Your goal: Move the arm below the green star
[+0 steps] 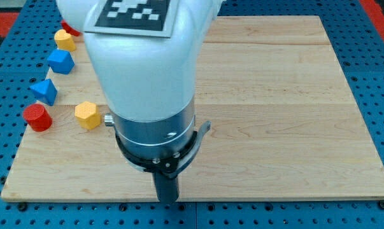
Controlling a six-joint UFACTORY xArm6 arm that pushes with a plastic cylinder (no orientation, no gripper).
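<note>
No green star shows in the camera view; the arm's white body (144, 63) covers much of the board's left and middle, so a block may lie hidden behind it. My tip (168, 201) is at the board's bottom edge, left of centre. The nearest visible block is a yellow hexagon (87, 115), up and to the left of my tip.
A column of blocks runs down the board's left side: a red block (68, 28) partly hidden at the top, a yellow block (65, 40), a blue block (61, 62), a blue triangle (44, 91) and a red cylinder (37, 118). The wooden board (281, 108) lies on a blue perforated table.
</note>
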